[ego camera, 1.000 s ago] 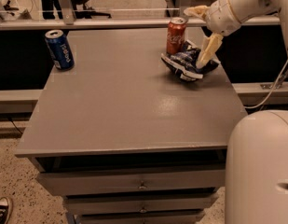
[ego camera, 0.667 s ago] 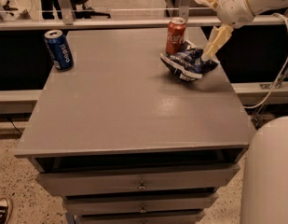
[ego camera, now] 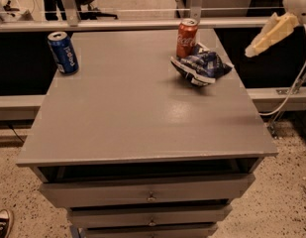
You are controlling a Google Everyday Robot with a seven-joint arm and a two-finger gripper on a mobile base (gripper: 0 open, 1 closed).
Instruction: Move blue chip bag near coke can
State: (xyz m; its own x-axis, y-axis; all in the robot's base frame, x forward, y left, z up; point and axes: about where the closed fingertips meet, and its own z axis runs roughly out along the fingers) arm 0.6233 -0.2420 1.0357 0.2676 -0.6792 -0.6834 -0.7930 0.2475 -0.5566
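The blue chip bag [ego camera: 202, 67] lies crumpled on the grey table top [ego camera: 142, 113] at the back right. It lies just in front and to the right of the coke can [ego camera: 186, 37], which stands upright, and the two are touching or nearly touching. My gripper [ego camera: 269, 34] hangs in the air off the table's right edge, above and to the right of the bag, clear of it and holding nothing. Part of the gripper is cut off by the top right corner of the view.
A blue soda can [ego camera: 63, 52] stands upright at the back left of the table. Drawers [ego camera: 150, 195] are below the top. A cable [ego camera: 297, 86] hangs at the right. A railing [ego camera: 123, 24] runs behind the table.
My gripper has drawn up and to the right, away from the chip bag, which stays by the coke can. The robot's body has left the frame.
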